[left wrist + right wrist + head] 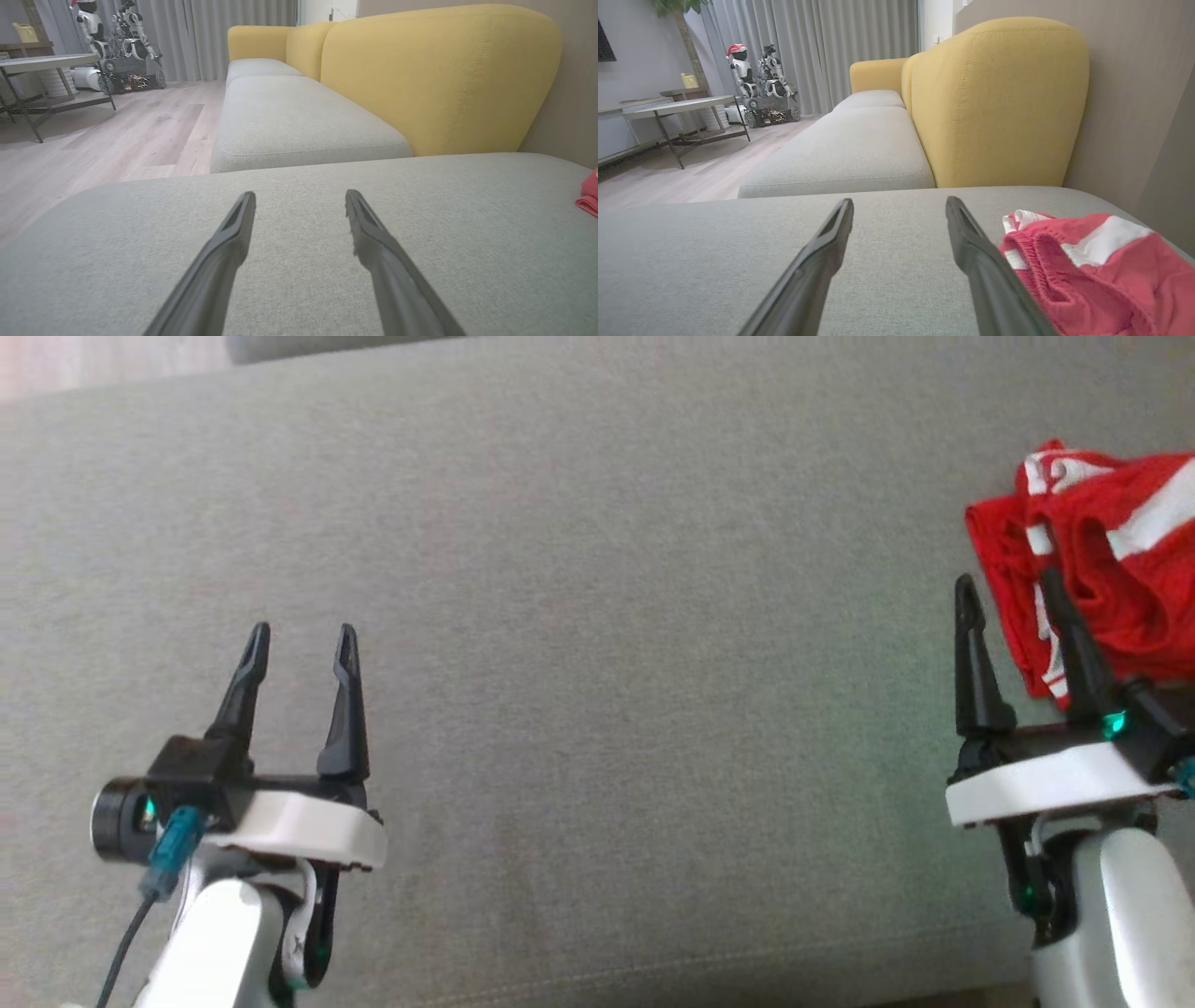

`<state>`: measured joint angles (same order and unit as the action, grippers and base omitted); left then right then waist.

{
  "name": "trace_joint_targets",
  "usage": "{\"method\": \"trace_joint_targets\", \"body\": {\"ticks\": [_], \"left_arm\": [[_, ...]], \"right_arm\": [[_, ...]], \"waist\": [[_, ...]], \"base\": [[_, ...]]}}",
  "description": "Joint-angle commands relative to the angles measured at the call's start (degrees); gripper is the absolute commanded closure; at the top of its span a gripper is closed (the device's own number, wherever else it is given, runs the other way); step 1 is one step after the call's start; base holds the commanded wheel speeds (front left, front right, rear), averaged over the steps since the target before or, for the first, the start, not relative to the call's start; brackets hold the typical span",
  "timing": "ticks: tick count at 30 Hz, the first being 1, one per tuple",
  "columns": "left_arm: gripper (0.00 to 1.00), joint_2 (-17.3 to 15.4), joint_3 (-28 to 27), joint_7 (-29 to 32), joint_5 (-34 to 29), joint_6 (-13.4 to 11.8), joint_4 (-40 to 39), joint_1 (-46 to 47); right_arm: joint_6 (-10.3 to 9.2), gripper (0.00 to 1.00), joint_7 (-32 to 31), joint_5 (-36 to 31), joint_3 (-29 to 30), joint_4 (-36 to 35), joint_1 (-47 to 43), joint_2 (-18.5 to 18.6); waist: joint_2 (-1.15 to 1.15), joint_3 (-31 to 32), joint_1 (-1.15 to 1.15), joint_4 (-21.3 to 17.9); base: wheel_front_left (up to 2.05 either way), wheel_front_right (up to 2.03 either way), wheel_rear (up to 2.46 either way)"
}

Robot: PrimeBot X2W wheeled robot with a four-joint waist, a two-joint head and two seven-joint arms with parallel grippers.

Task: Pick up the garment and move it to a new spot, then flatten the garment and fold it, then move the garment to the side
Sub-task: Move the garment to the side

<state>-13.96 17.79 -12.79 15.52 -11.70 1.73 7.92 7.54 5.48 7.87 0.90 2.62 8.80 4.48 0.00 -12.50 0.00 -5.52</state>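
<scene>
Left pincer [303,633]: two long dark tapered fingers, spread well apart with nothing between them, hanging over bare cushion at about 8 o'clock in the head view.
Right pincer [1006,581]: same deal, fingers apart and gripping nothing, down at 4 o'clock. Its outer finger crosses in front of the garment's edge, and I honestly can't tell if it's touching.
Garment [1120,560]: red fabric with white stripes and a ribbed, gathered band. It's crumpled in a loose heap at 3 o'clock of the head view and runs off the frame edge. From the right wrist it sits at 4 o'clock, just beside the right-hand finger.
Seat cushion [607,616]: grey woven upholstery, flat and a bit nubby, with a stitched seam along the near edge at 6 o'clock.
Backrest [994,102]: mustard yellow, puffy and rounded, with a stitched seam down it, at 1 o'clock from the right wrist.
Next cushion [299,121]: more grey fabric with rounded corners, at 12 o'clock from the left wrist.
Floor [117,135]: pale wood planks at 10 o'clock.
Table [677,106]: pale top on thin dark legs, at 9 o'clock from the right wrist.
Other robot [761,88]: white and dark, on wheels, with a red cap, at 11 o'clock in front of pleated grey curtains [831,46].
</scene>
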Motion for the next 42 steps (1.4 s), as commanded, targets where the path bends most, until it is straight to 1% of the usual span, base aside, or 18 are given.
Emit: {"method": "trace_joint_targets", "body": {"ticks": [1, 8, 19, 28, 42], "left_arm": [[0.00, -0.6, -2.4, -0.7, 0.7, -0.4, -1.4, 0.6], [0.00, 0.2, -2.4, -1.2, 1.5, -1.0, -0.4, -2.0], [0.00, -0.1, -2.0, -1.4, 1.8, -1.4, 0.4, -5.5], [0.00, -0.7, -1.1, -0.9, 1.9, -1.5, 0.9, -7.6], [0.00, -1.3, 0.0, -0.2, 2.3, -1.4, 1.5, -8.7]], "right_arm": [[-0.05, 0.00, -0.7, -0.6, -1.1, -3.0, -0.6, -0.2], [-0.05, 0.00, -2.7, -1.0, -0.7, -4.6, -4.2, -0.8], [-0.05, 0.00, -4.7, -1.5, -1.7, -6.6, -8.2, -1.2], [-0.05, 0.00, -5.6, -1.4, -2.4, -7.4, -10.7, -1.4], [-0.05, 0.00, -6.5, -1.2, -2.1, -7.8, -12.6, -1.6]], "waist": [[0.00, 2.0, 0.00, 1.8], [0.00, 5.3, 0.00, 4.1], [0.00, 8.2, 0.00, 5.3], [0.00, 10.9, 0.00, 5.1], [0.00, 12.7, 0.00, 3.9]], "base": [[0.00, 0.00, 0.00], [0.00, 0.00, 0.00], [0.00, 0.00, 0.00], [0.00, 0.00, 0.00], [0.00, 0.00, 0.00]]}}
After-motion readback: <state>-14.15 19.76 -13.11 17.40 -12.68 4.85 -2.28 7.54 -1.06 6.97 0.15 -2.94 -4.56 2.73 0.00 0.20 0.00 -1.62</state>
